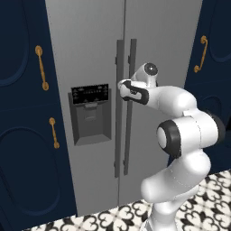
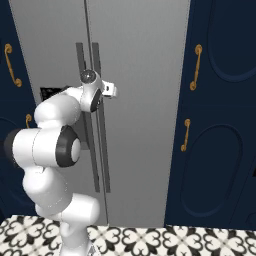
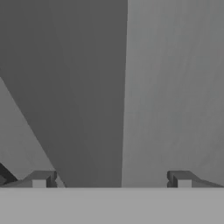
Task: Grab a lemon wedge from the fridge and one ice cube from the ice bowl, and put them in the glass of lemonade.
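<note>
The tall grey fridge (image 1: 90,45) (image 2: 140,100) stands shut in front of me, its two long vertical handles (image 1: 118,135) (image 2: 102,165) side by side at the door seam. My gripper (image 1: 122,88) (image 2: 111,89) is pressed up to these handles at mid height. In the hand view it (image 3: 111,179) is open, fingertips (image 3: 41,179) wide apart, with a dark handle bar (image 3: 83,109) running between them and the lighter door face to the right. The lemon wedge, the ice bowl and the glass of lemonade are out of view.
A black dispenser panel (image 1: 91,113) sits in the left fridge door. Navy cabinets with brass handles (image 1: 22,113) (image 2: 220,125) flank the fridge on both sides. Black-and-white patterned floor tiles (image 2: 150,240) lie below.
</note>
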{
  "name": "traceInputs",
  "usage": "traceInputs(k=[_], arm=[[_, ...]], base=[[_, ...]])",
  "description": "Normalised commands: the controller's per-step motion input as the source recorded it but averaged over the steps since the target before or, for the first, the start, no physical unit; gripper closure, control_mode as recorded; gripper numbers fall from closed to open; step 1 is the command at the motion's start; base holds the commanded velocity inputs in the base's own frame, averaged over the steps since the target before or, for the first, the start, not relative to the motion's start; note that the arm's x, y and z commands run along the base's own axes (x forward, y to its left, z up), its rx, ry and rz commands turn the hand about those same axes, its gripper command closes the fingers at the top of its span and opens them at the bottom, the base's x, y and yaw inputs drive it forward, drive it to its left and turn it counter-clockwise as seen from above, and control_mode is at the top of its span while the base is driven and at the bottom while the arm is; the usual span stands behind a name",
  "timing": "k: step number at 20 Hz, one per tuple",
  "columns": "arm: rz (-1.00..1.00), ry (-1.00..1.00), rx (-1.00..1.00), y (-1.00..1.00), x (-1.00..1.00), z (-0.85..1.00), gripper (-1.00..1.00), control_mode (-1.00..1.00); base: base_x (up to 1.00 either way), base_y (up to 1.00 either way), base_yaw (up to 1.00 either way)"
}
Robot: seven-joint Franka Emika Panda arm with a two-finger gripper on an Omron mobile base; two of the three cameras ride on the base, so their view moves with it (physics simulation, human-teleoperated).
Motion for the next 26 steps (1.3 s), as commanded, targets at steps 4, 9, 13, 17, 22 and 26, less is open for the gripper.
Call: traceInputs(k=[4, 9, 13, 17, 22, 26], arm=[[0.0, 0.0, 0.0, 0.05, 0.28, -0.14, -1.0, -1.0], [0.0, 0.0, 0.0, 0.07, 0.2, -0.02, 1.0, -1.0], [0.0, 0.02, 0.0, 0.03, 0.1, 0.01, 1.0, -1.0], [0.0, 0.02, 0.0, -0.08, 0.0, 0.02, 1.0, -1.0], [0.0, -0.1, 0.0, -0.46, 0.0, 0.0, 1.0, -1.0], [0.0, -0.17, 0.0, -0.64, -0.05, 0.0, 1.0, -1.0]], base=[[0.0, 0.0, 0.0], [0.0, 0.0, 0.0], [0.0, 0.0, 0.0], [0.0, 0.0, 0.0], [0.0, 0.0, 0.0], [0.0, 0.0, 0.0]])
